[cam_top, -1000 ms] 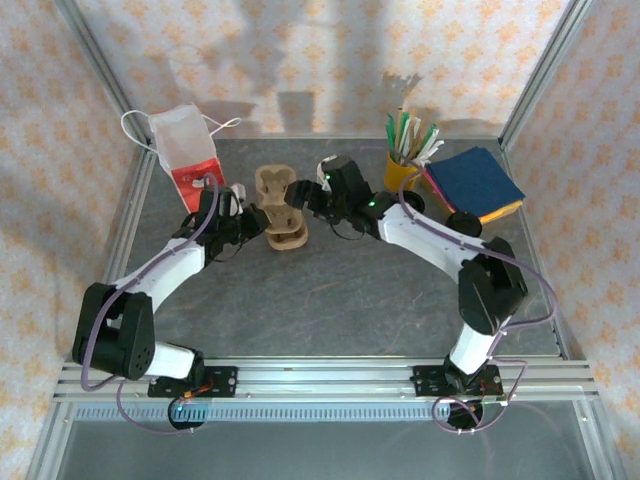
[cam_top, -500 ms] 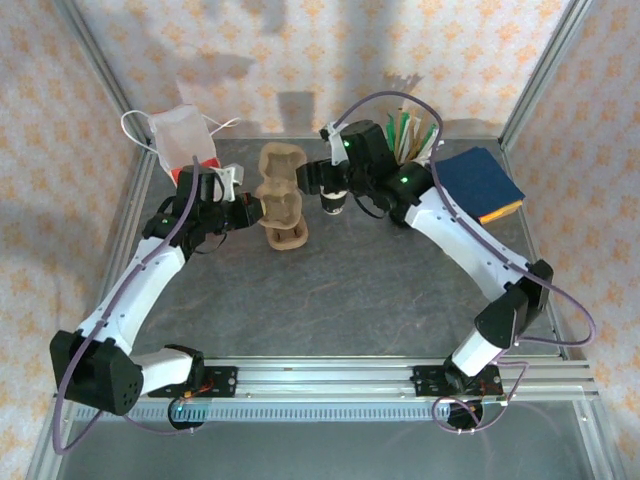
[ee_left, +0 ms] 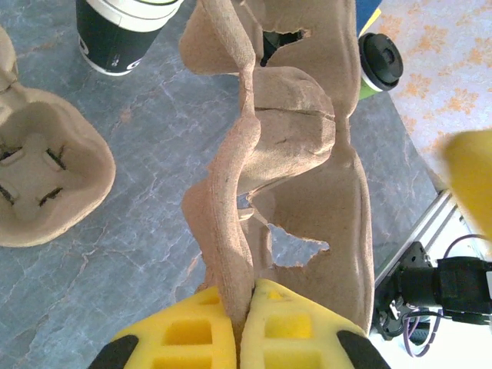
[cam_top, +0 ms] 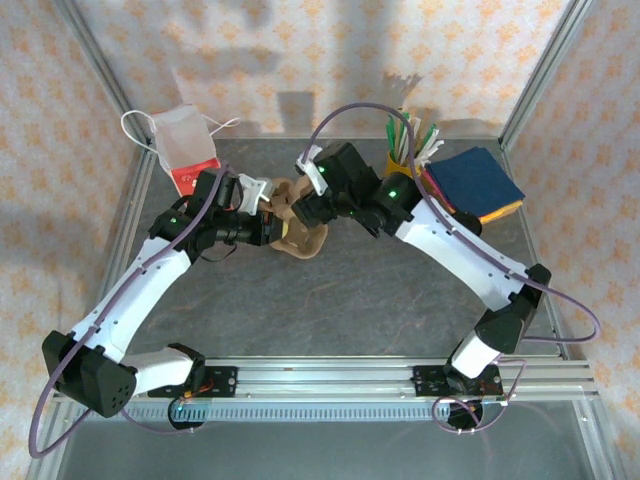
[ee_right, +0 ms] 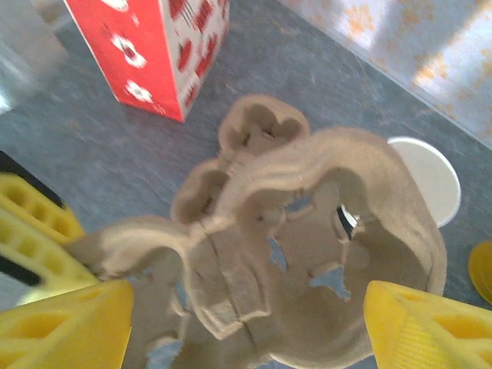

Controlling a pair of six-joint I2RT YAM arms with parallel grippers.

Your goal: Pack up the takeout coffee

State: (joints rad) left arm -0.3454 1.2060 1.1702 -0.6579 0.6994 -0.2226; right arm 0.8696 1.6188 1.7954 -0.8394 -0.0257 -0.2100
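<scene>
My left gripper (ee_left: 244,307) (cam_top: 262,208) is shut on the edge of a brown pulp cup carrier (ee_left: 307,177) (ee_right: 323,254), holding it tilted above the table. My right gripper (ee_right: 246,330) (cam_top: 305,205) hangs open over that carrier, one yellow finger on each side and well clear of it. The takeout coffee (ee_left: 123,34), with a pale top and a black lower part, stands upright on the table beyond the carrier. A white round top (ee_right: 427,181) past the carrier's rim looks like that cup. In the top view the right arm hides it.
A second carrier (ee_left: 46,177) (cam_top: 305,242) lies flat on the table under the held one. A red and white paper bag (cam_top: 185,160) (ee_right: 154,46) stands at the back left. Yellow mug of sticks (cam_top: 405,165), blue and yellow napkins (cam_top: 475,185) and black lids (ee_left: 380,61) sit back right.
The left gripper has swung the carrier right and tipped it over. The right gripper has moved up until it hangs over the carrier.
</scene>
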